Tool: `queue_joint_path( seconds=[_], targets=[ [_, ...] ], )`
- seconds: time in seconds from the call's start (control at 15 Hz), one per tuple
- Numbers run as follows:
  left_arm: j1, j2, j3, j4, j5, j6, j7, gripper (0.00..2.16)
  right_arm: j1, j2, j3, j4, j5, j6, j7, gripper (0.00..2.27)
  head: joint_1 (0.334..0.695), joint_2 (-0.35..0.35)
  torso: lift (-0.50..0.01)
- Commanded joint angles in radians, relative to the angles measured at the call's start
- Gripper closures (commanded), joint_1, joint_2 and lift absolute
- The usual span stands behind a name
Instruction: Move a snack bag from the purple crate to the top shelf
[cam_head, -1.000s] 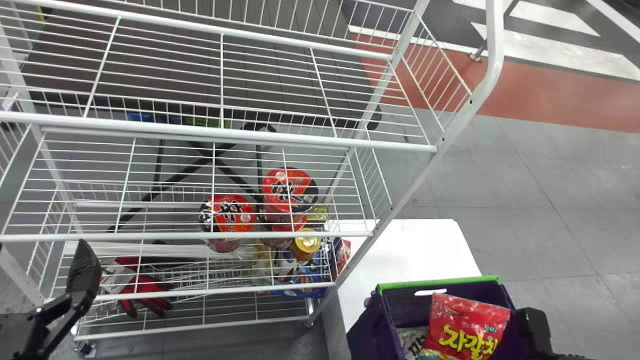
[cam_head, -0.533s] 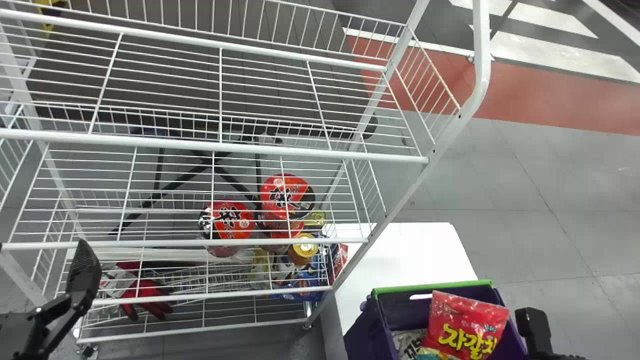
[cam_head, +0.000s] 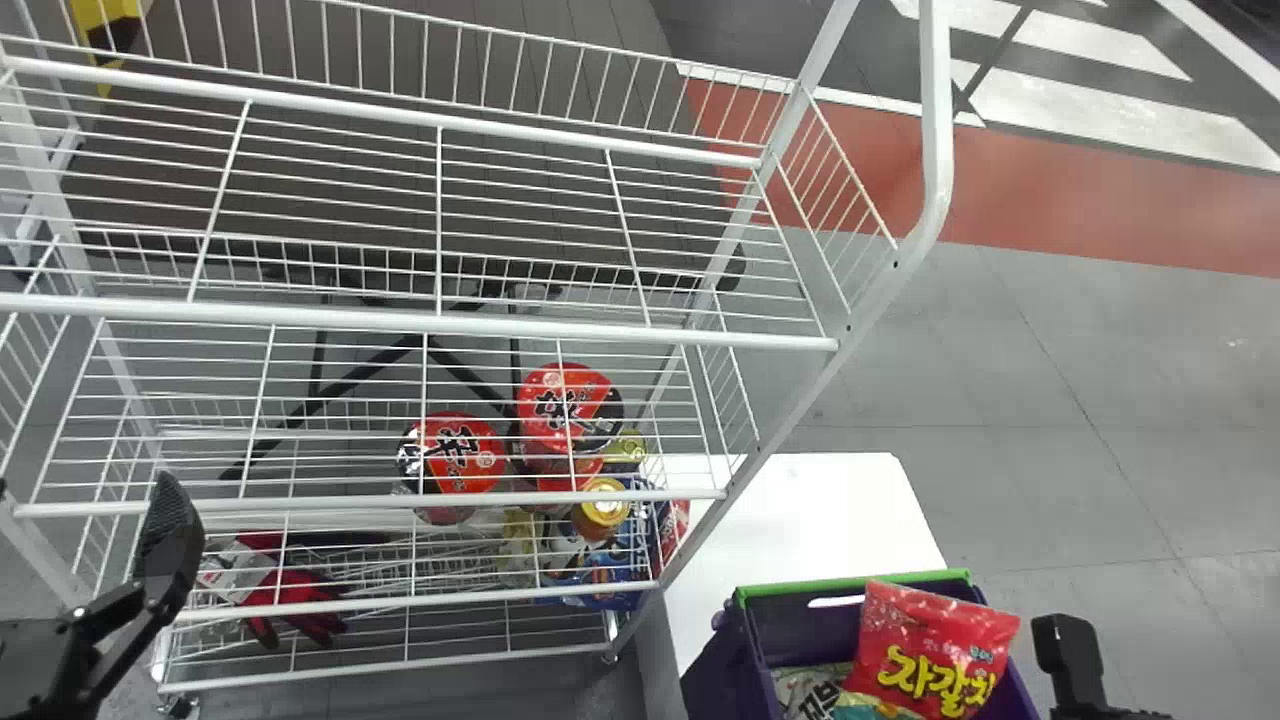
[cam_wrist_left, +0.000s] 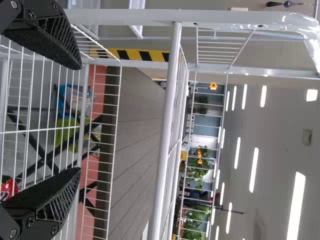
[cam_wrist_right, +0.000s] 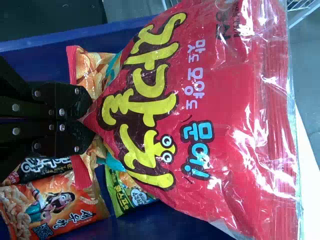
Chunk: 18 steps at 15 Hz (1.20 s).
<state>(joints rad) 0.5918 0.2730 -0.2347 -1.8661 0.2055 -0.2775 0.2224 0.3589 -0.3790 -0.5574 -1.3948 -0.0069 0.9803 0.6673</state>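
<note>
Five o'clock in your head view: snack bag (cam_head: 930, 650), long axis roughly six-to-twelve, crimp twelve. Right gripper (cam_head: 1070, 655) closed, pinching its lower end; left gripper (cam_head: 170, 535) wide, empty.

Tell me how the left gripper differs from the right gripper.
The left gripper has its fingers apart and nothing between them; the right gripper is closed on the red snack bag. The left gripper is at the white rack, the right gripper at the purple crate. Both are black.
</note>
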Motion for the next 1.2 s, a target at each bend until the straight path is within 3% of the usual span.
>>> queue_joint_path(
  seconds=[0.0, 1.13],
  targets=[
    [-0.001, 0.0, 0.0, 0.001, 0.0, -0.002, 0.0, 0.09, 0.0, 0.0, -0.001, 0.0, -0.002, -0.008, 0.0, 1.95, 0.695, -0.35, -0.135],
    [-0.003, 0.002, -0.003, -0.001, 0.0, 0.001, -0.002, 0.09, -0.002, -0.001, -0.002, 0.008, -0.005, -0.03, -0.005, 1.95, 0.695, -0.35, -0.067]
  ],
)
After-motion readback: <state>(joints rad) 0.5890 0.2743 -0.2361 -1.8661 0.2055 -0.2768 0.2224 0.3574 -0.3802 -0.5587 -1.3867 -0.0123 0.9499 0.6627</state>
